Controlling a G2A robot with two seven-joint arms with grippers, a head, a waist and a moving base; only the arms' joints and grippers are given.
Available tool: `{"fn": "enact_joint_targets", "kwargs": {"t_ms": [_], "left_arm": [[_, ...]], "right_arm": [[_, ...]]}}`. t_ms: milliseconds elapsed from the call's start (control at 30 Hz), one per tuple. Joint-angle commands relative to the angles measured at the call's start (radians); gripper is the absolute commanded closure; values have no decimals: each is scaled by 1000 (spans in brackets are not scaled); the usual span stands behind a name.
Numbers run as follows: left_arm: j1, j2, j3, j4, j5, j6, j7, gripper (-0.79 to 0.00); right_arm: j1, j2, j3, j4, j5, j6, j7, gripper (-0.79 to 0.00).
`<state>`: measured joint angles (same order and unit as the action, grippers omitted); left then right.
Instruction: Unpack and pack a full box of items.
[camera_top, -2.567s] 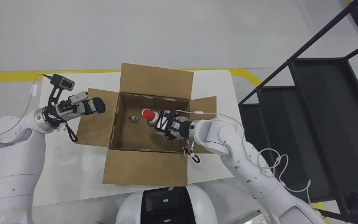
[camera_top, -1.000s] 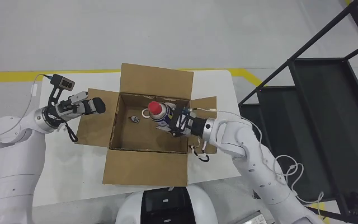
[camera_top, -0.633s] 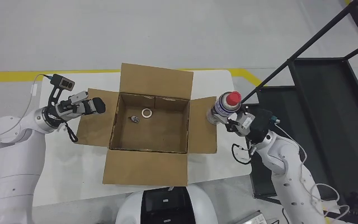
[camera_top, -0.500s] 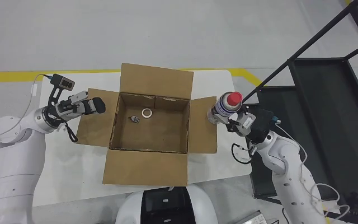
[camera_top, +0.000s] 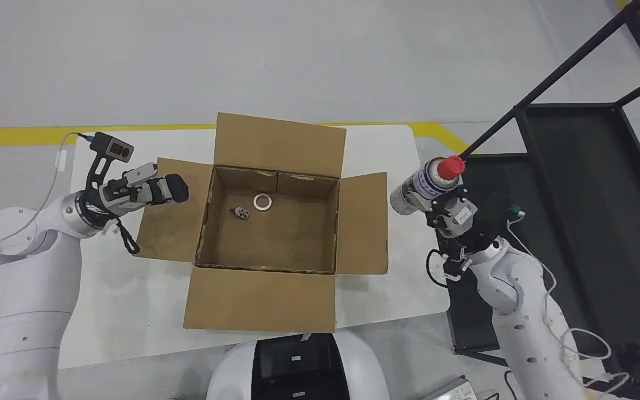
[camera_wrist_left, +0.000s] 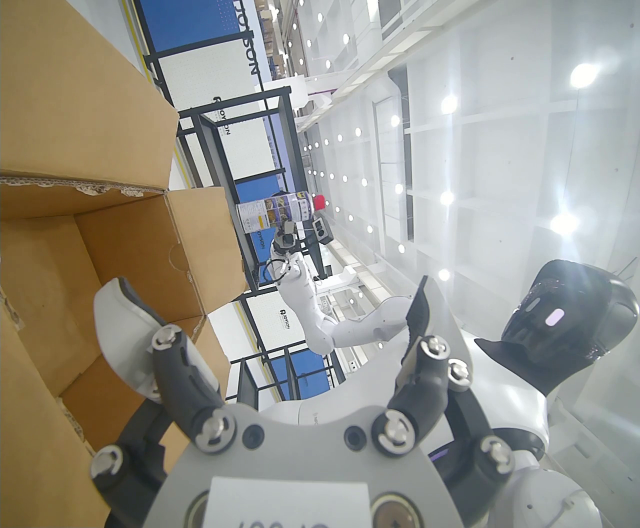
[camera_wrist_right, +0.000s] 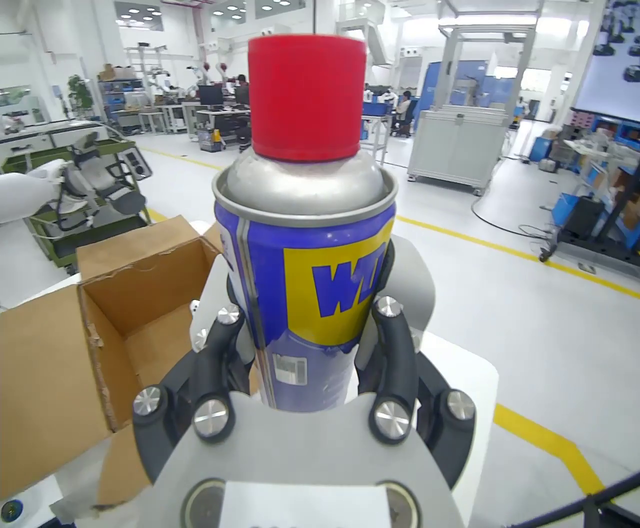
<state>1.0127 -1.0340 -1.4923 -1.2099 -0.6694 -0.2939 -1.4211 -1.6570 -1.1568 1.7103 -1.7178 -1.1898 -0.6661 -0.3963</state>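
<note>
Top view: box, table, grey floor

on the blue and yellow metal spray can you see large blue block letters on a yellow panel, cut off by the can's curve. a small white barcode label sits below it, its fine print too small to read. short dark lettering with a small logo stands on the white pegboard panel behind. the white paper sticker on the round grey wrist plate shows only the tops of dark characters.
</note>
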Motion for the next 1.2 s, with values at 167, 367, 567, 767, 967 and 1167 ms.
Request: {"fn": "enact_joint_targets", "kwargs": {"t_ms": [167,367,567,767,967,1167], "left_arm": [[0,0,0,0,0,0,0,-785],[0,0,0,0,0,0,0,-785],[0,0,0,0,0,0,0,-785],[0,0,0,0,0,0,0,-785],[0,0,0,0,0,0,0,-785],[0,0,0,0,0,0,0,-785]], "right_arm": [[97,-13,-88,254,-76,93,-139,0],[241,-33,-194,552,-111,133,-325,0],[356,-49,-262,769,-126,161,-376,0],[451,-68,-313,963,-103,155,-412,0],[520,-80,-343,1120,-118,186,-462,0],[567,-94,-374,1211,-138,245,-510,0]]}}
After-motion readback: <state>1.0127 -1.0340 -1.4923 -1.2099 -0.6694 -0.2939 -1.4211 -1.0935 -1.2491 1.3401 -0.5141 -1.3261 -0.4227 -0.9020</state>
